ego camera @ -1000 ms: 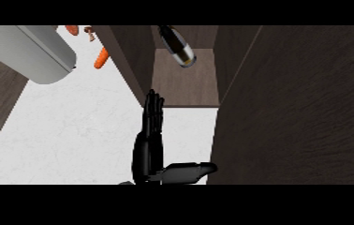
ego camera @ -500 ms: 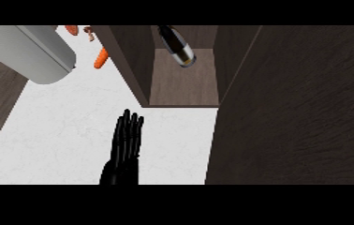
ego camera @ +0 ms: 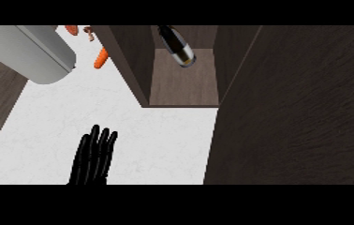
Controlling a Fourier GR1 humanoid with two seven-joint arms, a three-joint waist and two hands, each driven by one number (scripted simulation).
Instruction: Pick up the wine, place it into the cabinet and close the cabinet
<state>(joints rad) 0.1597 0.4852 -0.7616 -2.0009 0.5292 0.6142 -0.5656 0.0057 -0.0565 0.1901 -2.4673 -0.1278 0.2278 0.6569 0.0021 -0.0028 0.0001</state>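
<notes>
White counter [ego camera: 159,130]; wine [ego camera: 175,47] inside open cabinet [ego camera: 183,86]; left robot hand [ego camera: 93,158] spread flat.

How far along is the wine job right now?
Done: the wine bottle stands inside the cabinet. In hand: nothing; one open robot hand shows low over the counter. Left: closing the cabinet door, which is open.
</notes>
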